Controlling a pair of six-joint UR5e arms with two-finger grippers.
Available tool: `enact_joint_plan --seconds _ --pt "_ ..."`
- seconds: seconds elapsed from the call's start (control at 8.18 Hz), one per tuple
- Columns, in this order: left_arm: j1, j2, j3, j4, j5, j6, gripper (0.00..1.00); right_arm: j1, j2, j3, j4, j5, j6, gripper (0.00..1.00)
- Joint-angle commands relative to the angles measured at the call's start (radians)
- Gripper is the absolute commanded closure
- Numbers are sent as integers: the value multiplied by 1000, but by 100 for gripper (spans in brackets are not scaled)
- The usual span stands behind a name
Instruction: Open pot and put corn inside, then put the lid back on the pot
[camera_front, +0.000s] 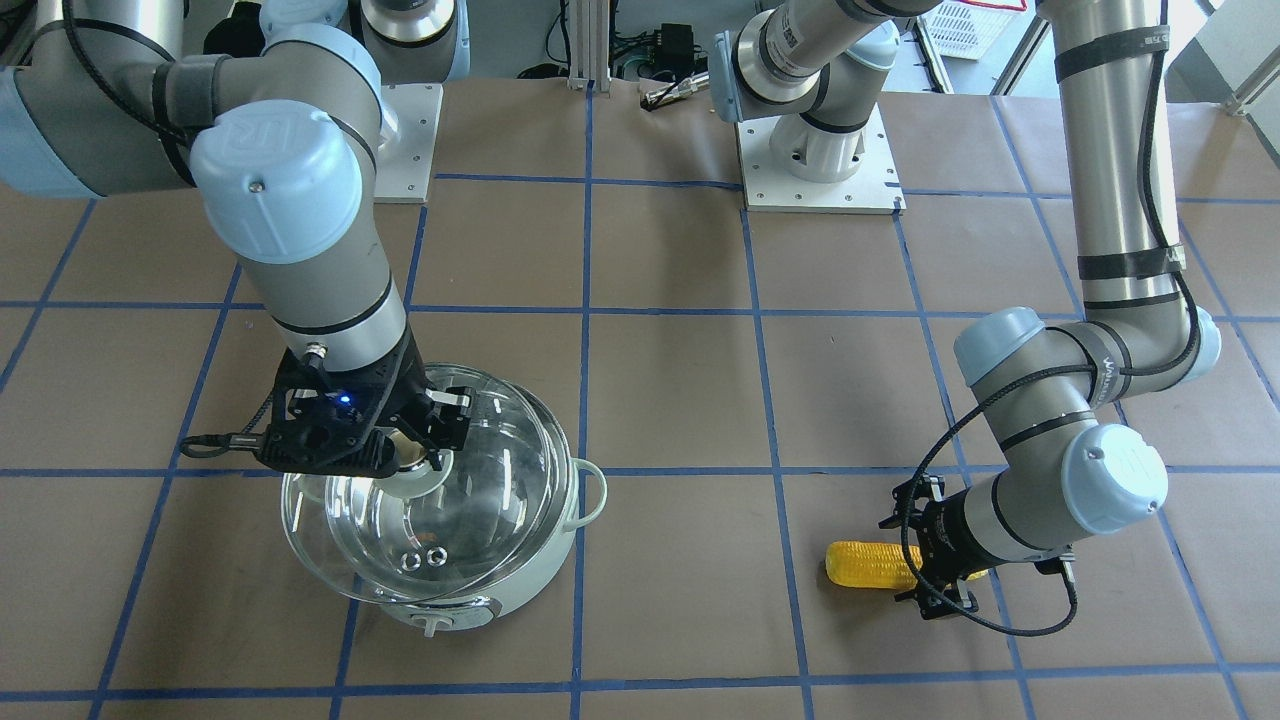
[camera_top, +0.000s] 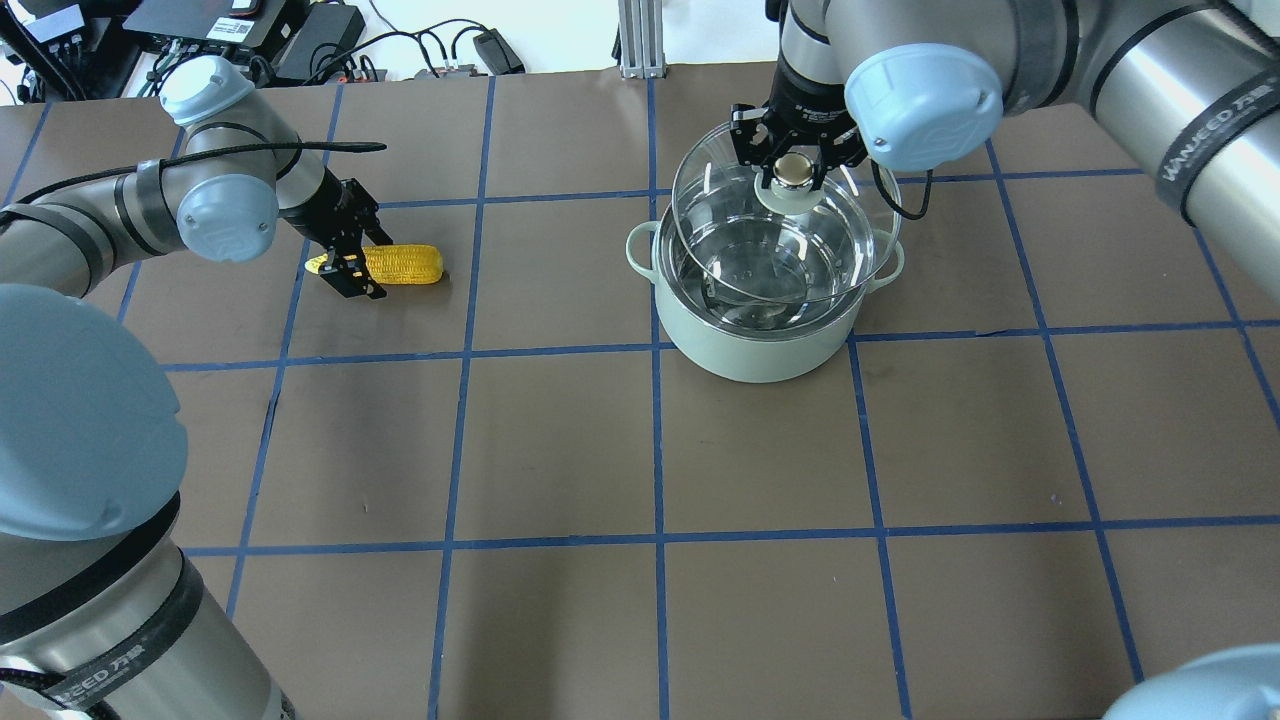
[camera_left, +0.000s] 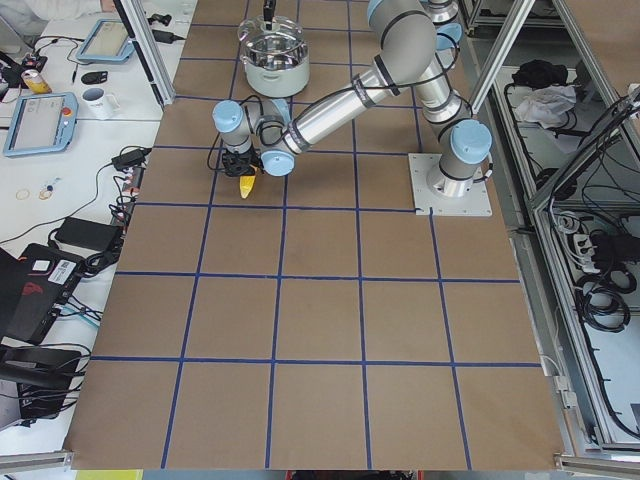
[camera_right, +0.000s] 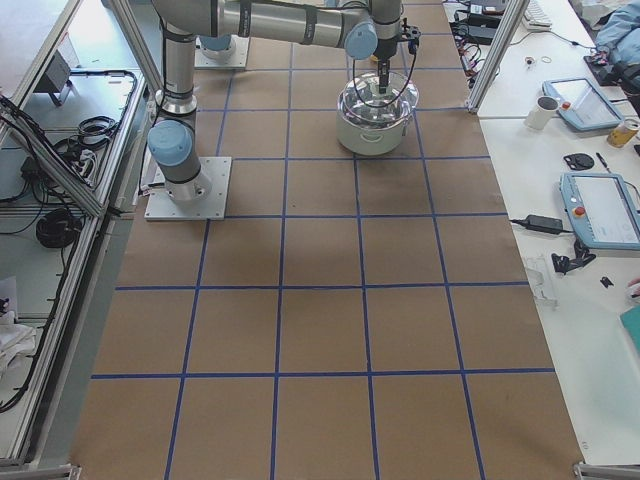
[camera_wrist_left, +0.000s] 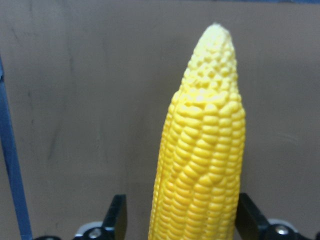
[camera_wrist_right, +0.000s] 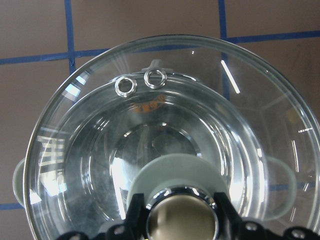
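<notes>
The pale mint pot (camera_top: 760, 350) stands on the table, its steel inside showing. My right gripper (camera_top: 796, 160) is shut on the knob of the clear glass lid (camera_top: 730, 230) and holds it slightly tilted just above the pot's rim; the right wrist view shows the lid (camera_wrist_right: 165, 120) over the pot. The yellow corn (camera_top: 400, 265) lies flat on the table, far from the pot. My left gripper (camera_top: 345, 265) is open, its fingers on either side of the corn's middle. In the left wrist view the corn (camera_wrist_left: 200, 160) sits between the fingers with a gap on one side.
The brown table (camera_top: 560, 450) carries a grid of blue tape lines. The two arm bases (camera_front: 820, 160) stand at the robot's edge. Cables and electronics (camera_top: 240, 30) lie beyond the far edge. A side desk with tablets and mugs (camera_right: 590, 110) runs along the operators' side.
</notes>
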Motion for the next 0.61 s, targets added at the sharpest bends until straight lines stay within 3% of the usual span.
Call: enact_joint_plan --seconds 0.0,0.49 --pt "0 1 1 3 -9 -8 100 -130 -94 -8 129 8 -193 95" --pt "-18 70 10 -3 -2 -15 100 -342 -184 -7 292 -14 -468 96"
